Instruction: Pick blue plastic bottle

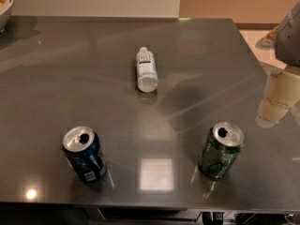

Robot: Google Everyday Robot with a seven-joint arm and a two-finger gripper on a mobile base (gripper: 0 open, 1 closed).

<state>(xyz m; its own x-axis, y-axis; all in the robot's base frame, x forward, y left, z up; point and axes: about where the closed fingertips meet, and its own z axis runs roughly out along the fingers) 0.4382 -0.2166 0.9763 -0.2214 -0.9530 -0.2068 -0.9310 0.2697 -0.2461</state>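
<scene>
The blue plastic bottle (146,70) is small, clear and pale bluish-white. It lies on its side in the middle of the dark grey table (56,69), with its white cap pointing to the far edge and its base toward me. A light label with a dark patch sits near the cap end. My gripper (277,100) hangs at the right edge of the view, above the table's right side. It is well to the right of the bottle and holds nothing.
A dark blue soda can (85,154) stands at the front left. A green soda can (220,150) stands at the front right, below and left of my gripper. A white bowl (4,6) sits at the far left corner. The table's right edge runs close under the gripper.
</scene>
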